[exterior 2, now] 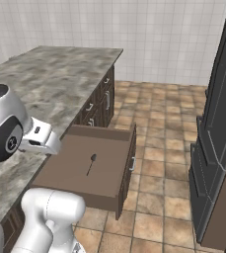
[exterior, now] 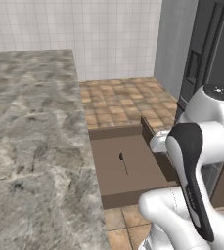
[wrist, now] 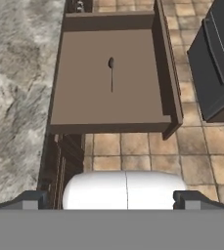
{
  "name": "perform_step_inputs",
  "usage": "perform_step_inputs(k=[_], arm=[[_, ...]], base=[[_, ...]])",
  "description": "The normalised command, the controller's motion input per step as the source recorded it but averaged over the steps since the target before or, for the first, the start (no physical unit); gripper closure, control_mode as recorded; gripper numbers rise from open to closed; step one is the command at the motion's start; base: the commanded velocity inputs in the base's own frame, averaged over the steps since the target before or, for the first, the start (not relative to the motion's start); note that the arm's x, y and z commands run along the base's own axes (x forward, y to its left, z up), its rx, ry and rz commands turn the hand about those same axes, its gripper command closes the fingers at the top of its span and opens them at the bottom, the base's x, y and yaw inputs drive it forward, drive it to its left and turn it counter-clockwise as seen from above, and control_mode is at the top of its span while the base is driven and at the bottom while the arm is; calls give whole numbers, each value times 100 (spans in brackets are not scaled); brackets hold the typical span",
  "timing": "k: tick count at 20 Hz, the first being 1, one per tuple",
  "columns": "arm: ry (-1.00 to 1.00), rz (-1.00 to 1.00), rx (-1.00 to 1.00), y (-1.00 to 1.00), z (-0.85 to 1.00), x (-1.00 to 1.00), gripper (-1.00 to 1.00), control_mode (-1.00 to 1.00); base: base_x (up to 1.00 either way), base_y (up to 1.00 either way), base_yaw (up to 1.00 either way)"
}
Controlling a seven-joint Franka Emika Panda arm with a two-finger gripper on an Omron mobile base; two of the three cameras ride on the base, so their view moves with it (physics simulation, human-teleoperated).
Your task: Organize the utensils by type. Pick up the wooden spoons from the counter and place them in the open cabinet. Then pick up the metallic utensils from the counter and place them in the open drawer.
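The open drawer [wrist: 84,105] stands pulled out from the side of the counter [exterior: 30,136], over the tiled floor [exterior 2: 159,148]. On its flat brown bottom lies the dark thin utensil [wrist: 111,73], alone near the middle, away from all the low walls. It has a tiny rounded head and a very fine stem; in the two base views it is so small that I can hardly see its shape [exterior: 123,162] [exterior 2: 91,164].

In the left base view the near right corner of the drawer is covered by the white arm [exterior: 196,161], and the drawer front is cut off behind it. In the right base view the arm hides the near left corner of the drawer.

The gripper [wrist: 111,197] hangs high over the floor in front of the drawer. Its two dark fingertips [wrist: 33,199] stand far apart at the bottom of the hand view, nothing between them, so the pincer is wide open and holds nothing.

A tall dark cabinet [exterior 2: 218,128] stands across the floor, cut off by the picture's edge.
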Motion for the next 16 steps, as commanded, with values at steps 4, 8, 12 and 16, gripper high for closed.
perform_step_inputs(k=[4,8,12,16], arm=[[3,-2,0,0,-4,0,-100,100],[0,0,0,0,0,0,-100,100],[0,0,0,0,0,0,-100,100],[0,0,0,0,0,0,-100,100]], base=[[0,-2,-3],[-1,-1,-4],[-15,-3,0],[-67,-13,-3]])
